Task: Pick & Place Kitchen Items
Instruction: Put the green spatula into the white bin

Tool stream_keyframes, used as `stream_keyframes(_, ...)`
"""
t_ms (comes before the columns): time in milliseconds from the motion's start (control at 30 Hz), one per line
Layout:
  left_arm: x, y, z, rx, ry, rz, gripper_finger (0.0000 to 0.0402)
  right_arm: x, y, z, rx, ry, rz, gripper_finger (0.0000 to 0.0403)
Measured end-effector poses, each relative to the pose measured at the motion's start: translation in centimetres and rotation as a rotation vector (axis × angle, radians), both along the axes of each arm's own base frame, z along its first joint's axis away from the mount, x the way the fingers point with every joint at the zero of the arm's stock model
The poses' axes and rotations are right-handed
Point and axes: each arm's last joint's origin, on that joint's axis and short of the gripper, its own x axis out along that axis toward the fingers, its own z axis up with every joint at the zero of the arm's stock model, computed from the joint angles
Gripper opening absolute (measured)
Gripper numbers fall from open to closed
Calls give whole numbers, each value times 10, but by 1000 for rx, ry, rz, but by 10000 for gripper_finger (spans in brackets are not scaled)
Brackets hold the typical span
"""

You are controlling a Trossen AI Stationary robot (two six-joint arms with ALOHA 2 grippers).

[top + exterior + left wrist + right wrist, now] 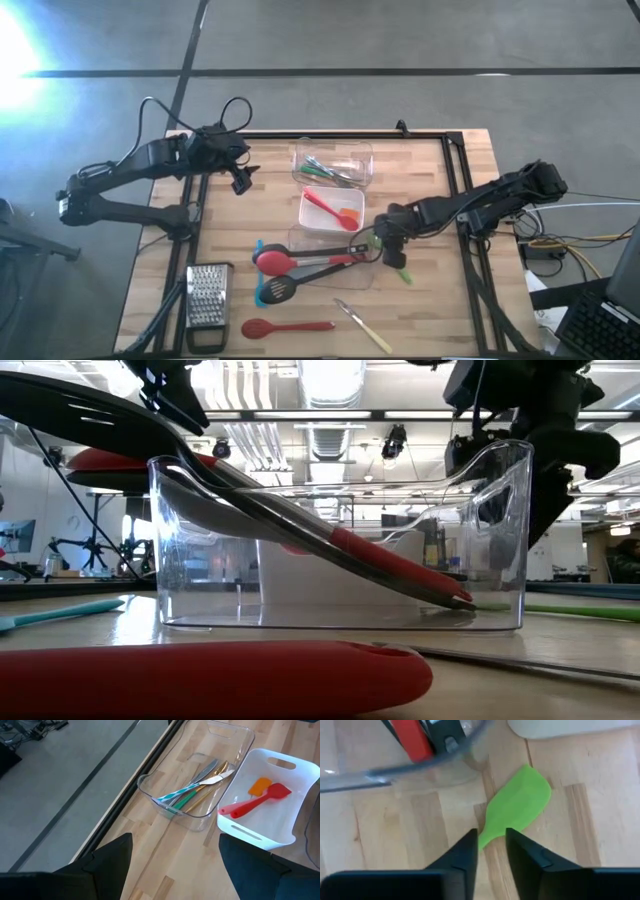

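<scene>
Green spatula [517,805]: handle hidden behind my right pincer [491,847]; I can't tell grip from wrist view. Red spoon [200,678]: blurred, cut by low view's left edge. Clear tub [405,765]: cut by top edge, contents partial. Grater [207,305]: handle wholly in view, just above high view's bottom.

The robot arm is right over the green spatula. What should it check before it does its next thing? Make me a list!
1. Right gripper lined up on the flat green spatula: ok, handle sits between its fingers.
2. Spatula gripped: not ok, fingers stand a little apart and it lies on the wooden table.
3. Clear plastic tub holding the long red and black utensils close beside: ok, but tight.
4. White tub with the red spatula has room: ok.
5. Left gripper out of the way: ok, open near the table's far left.
</scene>
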Motion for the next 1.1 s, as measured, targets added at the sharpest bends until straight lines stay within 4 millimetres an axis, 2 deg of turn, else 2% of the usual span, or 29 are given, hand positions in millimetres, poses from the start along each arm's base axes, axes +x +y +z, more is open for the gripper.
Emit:
stream_keyframes(233,0,0,0,3,2,-3,300,-10,-2,-22,45,-4,-108,181)
stream_keyframes(400,0,0,0,3,1,-3,300,-16,-1,-32,130,10,-200,214)
stream_keyframes(633,1,0,1,9,-14,-3,300,-13,4,-51,164,-103,-187,219)
stream_keyframes(800,1,0,1,9,-16,-3,300,-12,2,-61,68,-52,-227,216)
stream_keyframes(1100,1,0,2,5,-24,3,300,-15,-2,-63,-84,-11,-269,187)
